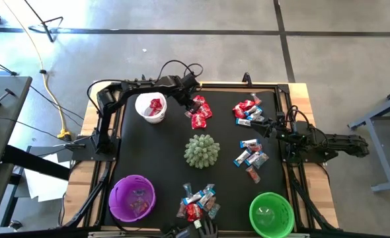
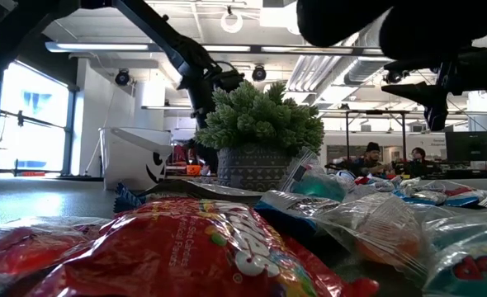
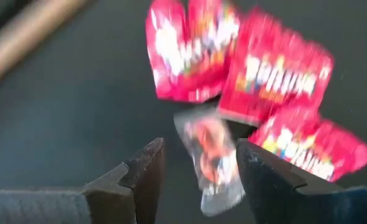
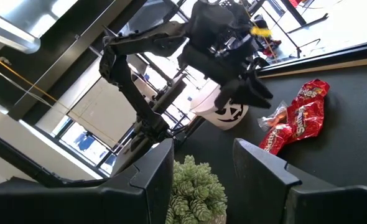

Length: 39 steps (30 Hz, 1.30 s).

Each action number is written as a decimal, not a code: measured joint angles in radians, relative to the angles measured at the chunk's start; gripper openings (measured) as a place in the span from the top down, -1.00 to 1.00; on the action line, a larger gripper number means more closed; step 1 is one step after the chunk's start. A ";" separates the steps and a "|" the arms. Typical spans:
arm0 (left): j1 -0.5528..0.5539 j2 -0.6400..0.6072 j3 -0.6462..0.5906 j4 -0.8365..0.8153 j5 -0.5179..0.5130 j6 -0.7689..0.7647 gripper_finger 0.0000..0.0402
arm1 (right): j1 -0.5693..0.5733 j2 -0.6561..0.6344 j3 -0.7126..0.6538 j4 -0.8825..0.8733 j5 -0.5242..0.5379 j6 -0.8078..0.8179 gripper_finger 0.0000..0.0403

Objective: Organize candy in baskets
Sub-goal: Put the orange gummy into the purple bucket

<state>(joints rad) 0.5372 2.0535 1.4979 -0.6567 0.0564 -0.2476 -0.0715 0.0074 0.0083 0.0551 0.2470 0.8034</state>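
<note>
Overhead view: tabletop (image 1: pixel 132 158) with three baskets. The white basket (image 1: pixel 151 108) holds red sweets, the purple basket (image 1: pixel 132 197) a few pieces, and the green basket (image 1: pixel 271 213) looks nearly bare. Loose candy lies in four clusters: a red pile (image 1: pixel 200 111), a mixed group (image 1: pixel 248 111), a blue group (image 1: pixel 251 157) and a near-edge group (image 1: pixel 198 201), so most sorting seems left. The left pincer (image 1: pixel 190 102) hangs just beside the red pile; the right pincer (image 1: pixel 269 125) waits near the mixed group. A spiky green ball (image 1: pixel 201 151) sits mid-table.

Low view: candy wrappers (image 2: pixel 227 247) fill the foreground.

Left wrist view: open fingers (image 3: pixel 143 171) straddle a clear-wrapped sweet (image 3: pixel 213 155), red packets (image 3: pixel 277 78) lying just beyond.

Right wrist view: right fingers (image 4: pixel 261 168) stand open, gripping nothing.
</note>
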 joint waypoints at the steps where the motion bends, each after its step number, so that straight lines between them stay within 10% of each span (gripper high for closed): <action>1: 0.000 0.014 0.000 0.004 0.012 0.007 0.09 | 0.000 0.000 0.000 0.000 0.000 0.000 0.19; 15: -0.001 0.074 0.002 0.000 0.042 0.016 0.12 | 0.000 0.000 0.000 0.000 0.000 0.000 0.19; 30: -0.002 0.074 0.001 -0.029 0.102 -0.029 0.95 | 0.000 0.000 0.000 0.000 0.000 0.000 0.19; 39: -0.007 -0.014 -0.003 -0.056 0.118 -0.047 0.96 | 0.000 0.000 0.000 0.000 0.000 0.000 0.19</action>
<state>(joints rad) 0.5304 2.0400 1.4952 -0.7122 0.1749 -0.2948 -0.0712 0.0071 0.0084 0.0551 0.2470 0.8034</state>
